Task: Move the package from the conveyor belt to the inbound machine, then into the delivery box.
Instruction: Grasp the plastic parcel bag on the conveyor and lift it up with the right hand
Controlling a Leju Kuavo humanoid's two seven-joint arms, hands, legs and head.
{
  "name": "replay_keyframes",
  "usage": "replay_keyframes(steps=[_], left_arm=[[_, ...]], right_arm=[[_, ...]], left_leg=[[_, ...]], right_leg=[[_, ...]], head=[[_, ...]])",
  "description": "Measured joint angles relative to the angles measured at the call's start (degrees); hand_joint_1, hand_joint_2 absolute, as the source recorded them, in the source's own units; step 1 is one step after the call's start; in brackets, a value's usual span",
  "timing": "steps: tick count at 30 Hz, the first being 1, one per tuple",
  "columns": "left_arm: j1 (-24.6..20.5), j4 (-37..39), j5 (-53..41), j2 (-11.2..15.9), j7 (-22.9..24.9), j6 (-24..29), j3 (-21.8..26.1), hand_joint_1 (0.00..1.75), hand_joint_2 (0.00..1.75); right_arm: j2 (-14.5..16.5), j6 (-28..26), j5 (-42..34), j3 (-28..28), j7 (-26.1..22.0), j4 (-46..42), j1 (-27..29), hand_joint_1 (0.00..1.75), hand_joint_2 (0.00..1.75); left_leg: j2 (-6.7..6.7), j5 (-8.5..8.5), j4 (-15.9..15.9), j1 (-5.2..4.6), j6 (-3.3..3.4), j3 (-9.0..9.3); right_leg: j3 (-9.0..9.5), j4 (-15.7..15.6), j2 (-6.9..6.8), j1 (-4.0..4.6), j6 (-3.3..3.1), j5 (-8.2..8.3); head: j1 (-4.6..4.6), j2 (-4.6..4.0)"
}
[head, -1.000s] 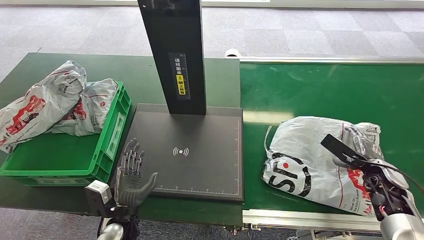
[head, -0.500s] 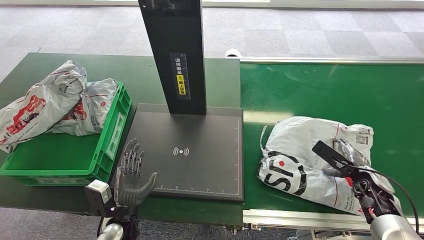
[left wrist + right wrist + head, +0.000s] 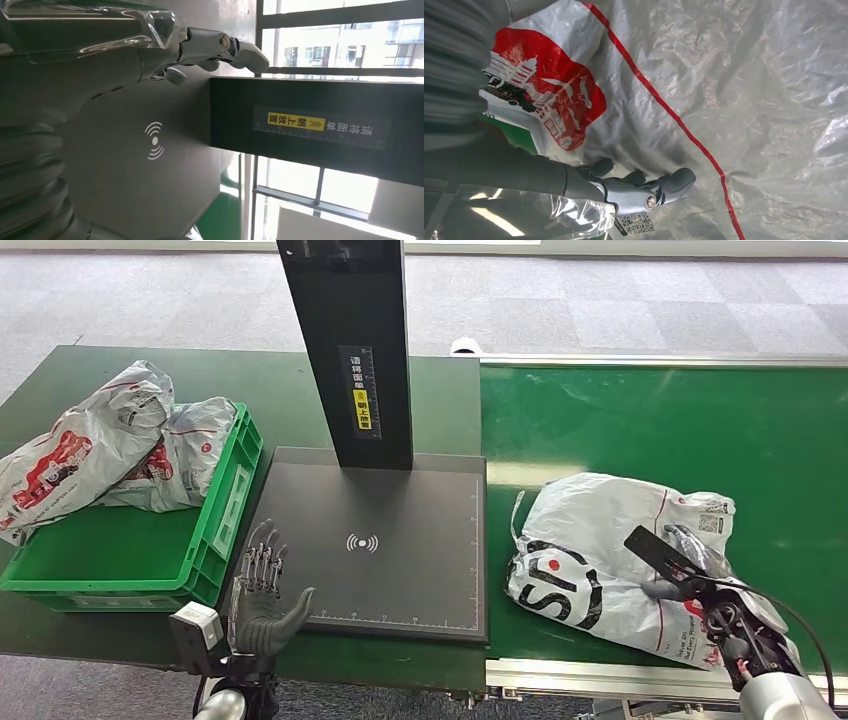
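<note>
The package (image 3: 600,555) lay on the conveyor belt (image 3: 700,420), at about 4 o'clock in the head view and just beside the right edge of the inbound machine (image 3: 375,540). It had not yet been lifted — no part of it rested on the machine's plate. The right hand (image 3: 715,605) rested on the near right part of the bag, fingers (image 3: 674,182) pressed into the crumpled film; whether they had closed on a fold could not be told. The left hand (image 3: 262,595) stood at 7 o'clock by the near left corner of the plate, fingers spread, holding nothing.

Judgement: both transfers remained to be done — to the machine, then to the delivery box (image 3: 215,530).

The box, at 9 o'clock on the bench (image 3: 60,640), already carried two filled bags (image 3: 110,445) heaped over its far rim. The machine's upright column (image 3: 350,350) stood at 12 o'clock, behind the plate, and need not obstruct a low sideways carry.
</note>
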Motion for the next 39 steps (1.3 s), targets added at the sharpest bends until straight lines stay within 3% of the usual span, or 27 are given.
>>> replay_keyframes(steps=[6,10,25,39], left_arm=[[-0.04,-0.01,-0.21,0.44,0.0,-0.01,0.0,0.0,1.75],[-0.2,-0.01,-0.28,0.68,-0.08,0.09,0.0,0.0,1.75],[-0.39,-0.68,-0.77,0.81,-0.42,1.18,-0.01,0.0,1.75],[-1.67,-0.45,-0.77,0.66,-0.41,1.18,0.02,0.0,1.75]], right_arm=[[-1.08,0.76,-1.05,-1.33,0.83,0.49,0.99,0.0,1.75],[-1.96,1.33,-1.15,-2.0,1.2,0.72,1.54,1.75,1.75],[-3.87,2.78,-1.75,-3.16,-0.85,0.95,1.55,1.75,1.75],[-3.43,-1.17,-1.71,-3.17,-4.93,0.52,1.31,1.75,1.75]], left_leg=[[0.0,0.0,0.0,0.0,0.0,0.0],[0.02,0.0,0.0,0.0,0.0,0.01],[0.0,0.0,0.0,0.0,0.0,0.01],[0.01,0.0,0.0,-0.01,0.0,-0.01]], right_leg=[[0.0,-0.01,-0.01,0.0,0.0,0.0],[0.0,-0.01,0.0,0.0,0.0,0.0],[0.0,0.0,0.0,-0.01,0.0,0.0],[0.03,0.0,0.0,0.0,0.0,0.0]], head=[[0.0,0.0],[0.01,0.0],[0.01,0.0],[0.0,0.0]])
